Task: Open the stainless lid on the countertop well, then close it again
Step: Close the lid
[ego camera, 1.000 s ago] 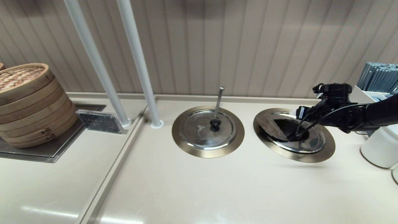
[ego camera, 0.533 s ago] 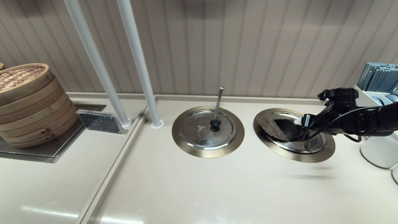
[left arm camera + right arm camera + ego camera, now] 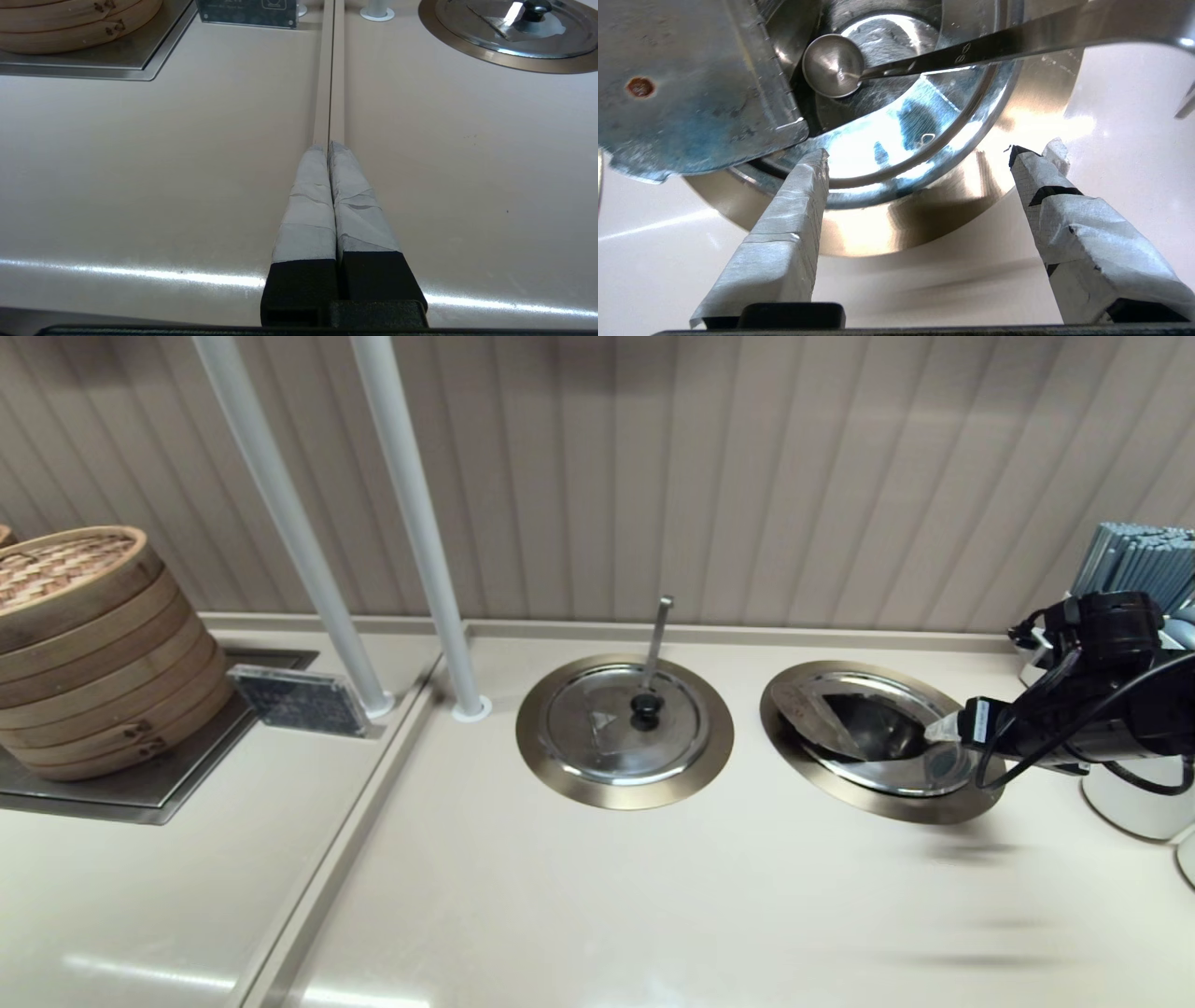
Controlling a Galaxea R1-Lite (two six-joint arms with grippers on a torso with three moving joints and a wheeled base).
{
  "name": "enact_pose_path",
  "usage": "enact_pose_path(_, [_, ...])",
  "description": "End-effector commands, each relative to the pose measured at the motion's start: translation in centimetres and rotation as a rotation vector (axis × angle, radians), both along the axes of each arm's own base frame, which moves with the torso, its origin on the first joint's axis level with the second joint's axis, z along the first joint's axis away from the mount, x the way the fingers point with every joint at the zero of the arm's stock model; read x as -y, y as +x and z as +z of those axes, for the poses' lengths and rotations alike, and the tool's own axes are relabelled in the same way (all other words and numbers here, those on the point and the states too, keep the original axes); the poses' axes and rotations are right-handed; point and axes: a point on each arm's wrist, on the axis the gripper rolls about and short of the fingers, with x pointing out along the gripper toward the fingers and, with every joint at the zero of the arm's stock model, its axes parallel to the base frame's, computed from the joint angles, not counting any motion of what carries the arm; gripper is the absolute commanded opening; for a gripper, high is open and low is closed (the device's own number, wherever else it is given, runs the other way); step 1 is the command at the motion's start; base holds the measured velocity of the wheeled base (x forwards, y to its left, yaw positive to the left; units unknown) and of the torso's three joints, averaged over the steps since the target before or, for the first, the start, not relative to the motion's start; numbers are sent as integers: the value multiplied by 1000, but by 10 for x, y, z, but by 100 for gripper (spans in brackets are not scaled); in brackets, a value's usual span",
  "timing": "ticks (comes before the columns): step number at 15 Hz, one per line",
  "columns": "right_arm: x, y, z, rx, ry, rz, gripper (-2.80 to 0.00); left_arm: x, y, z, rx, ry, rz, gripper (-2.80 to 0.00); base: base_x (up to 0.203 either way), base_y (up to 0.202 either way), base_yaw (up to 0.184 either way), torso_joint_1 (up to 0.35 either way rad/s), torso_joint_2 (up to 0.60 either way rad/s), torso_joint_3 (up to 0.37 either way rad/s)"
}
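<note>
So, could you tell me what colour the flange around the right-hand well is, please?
The flange is a brushed bronze tint, clearest in the head view.

Not much to read here: the ladle handle [image 3: 994,44] over the well has tiny stamped marks that look like "8 0" but can't be made out for sure, and the dark placard [image 3: 299,700] by the steamers has print that's too small to read.

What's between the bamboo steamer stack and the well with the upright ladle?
In the head view, a dark placard and two white poles stand between the bamboo steamer stack and that well.
</note>
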Motion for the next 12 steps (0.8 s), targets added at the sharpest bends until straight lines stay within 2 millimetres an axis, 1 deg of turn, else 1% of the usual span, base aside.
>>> enact_pose_path(1, [-3,-11,9,-4,30,17,0,0,0,0,-2,0,0,-280,0,0,0,0,0,0])
enact_pose_path(4, [-6,-10,2,-27,104,95,0,0,0,0,1,0,0,-280,0,0,0,0,0,0])
enact_pose_path(6, [-15,-10,4,-21,135,158,0,0,0,0,1,0,0,-280,0,0,0,0,0,0])
enact_pose_path(10, [-50,-19,19,26,110,279,0,0,0,0,-1,0,0,-280,0,0,0,0,0,0])
enact_pose_path(12, [-66,-24,23,36,56,317,0,0,0,0,-2,0,0,-280,0,0,0,0,0,0])
